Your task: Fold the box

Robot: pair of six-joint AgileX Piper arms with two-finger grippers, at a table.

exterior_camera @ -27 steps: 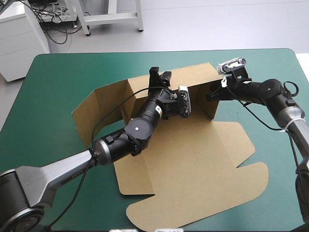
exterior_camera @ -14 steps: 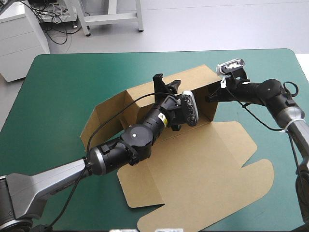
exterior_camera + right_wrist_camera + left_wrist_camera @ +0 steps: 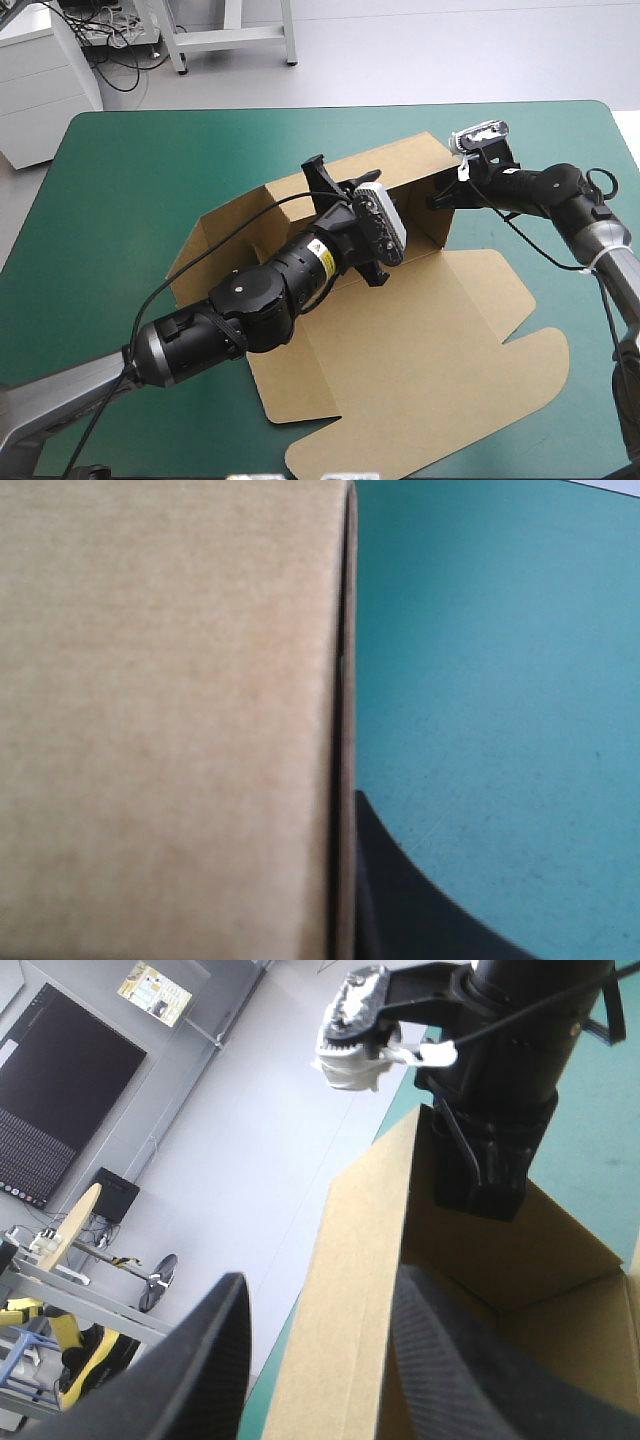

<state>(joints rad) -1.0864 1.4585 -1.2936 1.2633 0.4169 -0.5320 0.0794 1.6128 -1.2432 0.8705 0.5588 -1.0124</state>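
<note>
Since the earlier frame the left arm has lifted a little and rolled its wrist, the left gripper (image 3: 333, 174) has shifted a little along the far wall (image 3: 405, 162), and the box (image 3: 400, 330) has slid slightly toward the near right while its left flap (image 3: 210, 245) has tipped up steeper. The box lies mid-table on the teal-green cover (image 3: 120, 170), most of its sheet flat toward the near edge, the far wall upright and a short right end panel (image 3: 432, 222) standing at its corner. The left gripper is released: in its wrist view the 2 black fingers (image 3: 190, 1370) stand apart and straddle the wall's top edge, 1 outside and 1 inside, with clear space beside the outer finger. The right gripper (image 3: 438, 198) sits at the wall's right corner and looks clenched on the board; its own view shows 1 finger (image 3: 400, 910) pressed against the sheet's edge, the other hidden behind the brown face. The step in hand seems to be raising and squaring the far wall with its ends, an early-to-middle stage with nothing visibly tucked. Next, I judge, the left gripper must lift away from the wall and bring the left flap in square while the right steadies the corner; too hard a pull could drag the whole sheet across the cover
</note>
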